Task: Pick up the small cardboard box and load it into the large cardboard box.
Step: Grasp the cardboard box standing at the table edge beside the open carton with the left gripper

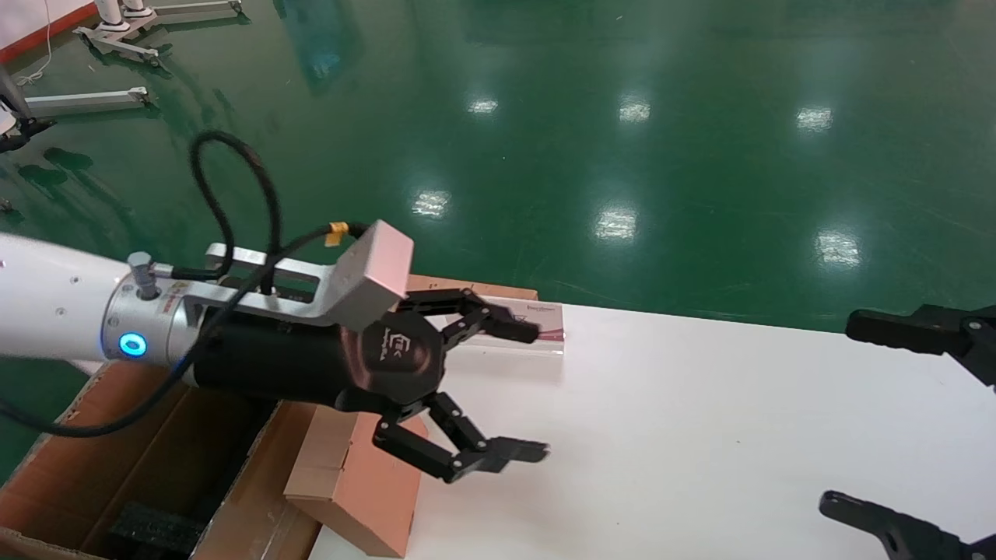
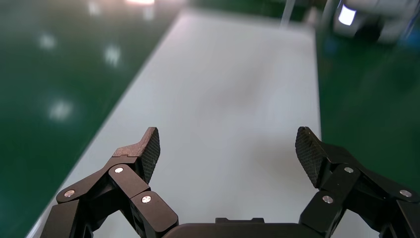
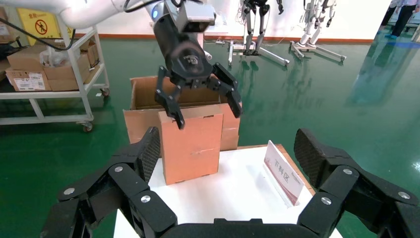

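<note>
1. left gripper [image 1: 520, 389] at frame centre-left, jaws spread wide, empty
2. small cardboard box [image 1: 358, 486] at lower left, on the white table [image 1: 700, 435] edge, standing beside the large cardboard box [image 1: 117, 467]
3. right gripper [image 1: 871, 420] at right edge, jaws apart

Large cardboard box [image 1: 156, 459] cut off at frame edge, interior partly hidden.

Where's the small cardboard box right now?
The small cardboard box stands at the white table's left end in the head view, beside the large cardboard box, under the open left hand.
</note>
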Robot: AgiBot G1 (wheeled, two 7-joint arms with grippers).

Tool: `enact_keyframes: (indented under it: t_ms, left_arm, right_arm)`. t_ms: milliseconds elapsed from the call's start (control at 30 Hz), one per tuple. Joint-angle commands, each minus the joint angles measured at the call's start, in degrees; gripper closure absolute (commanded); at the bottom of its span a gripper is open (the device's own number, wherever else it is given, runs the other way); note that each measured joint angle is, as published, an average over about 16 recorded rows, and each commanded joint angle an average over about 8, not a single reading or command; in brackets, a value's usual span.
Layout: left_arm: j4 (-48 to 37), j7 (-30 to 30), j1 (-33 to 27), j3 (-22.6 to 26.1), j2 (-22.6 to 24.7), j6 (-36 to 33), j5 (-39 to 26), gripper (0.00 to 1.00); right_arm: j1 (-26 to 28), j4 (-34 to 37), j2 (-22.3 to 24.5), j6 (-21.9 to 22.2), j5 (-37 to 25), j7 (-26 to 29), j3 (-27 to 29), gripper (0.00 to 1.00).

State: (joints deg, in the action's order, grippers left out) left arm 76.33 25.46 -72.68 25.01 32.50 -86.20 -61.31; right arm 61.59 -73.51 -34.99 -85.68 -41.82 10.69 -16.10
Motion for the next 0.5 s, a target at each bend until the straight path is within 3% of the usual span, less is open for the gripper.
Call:
enact_keyframes:
  t_ms: [33,500]
  left_arm:
    - [0.46,2.34,-2.48,1.6,-0.21,-0.8,-3.79,0.0]
    - [0.14,23.07,-19.32,16.42,3.56,-3.79,-22.7,0.0]
  right_arm:
    - [0.0,0.0,0.0,0.0,0.01,0.0,-0.01,0.0]
    - [0.02,0.0,0.03,0.03,0.05,-0.04,-0.07,0.0]
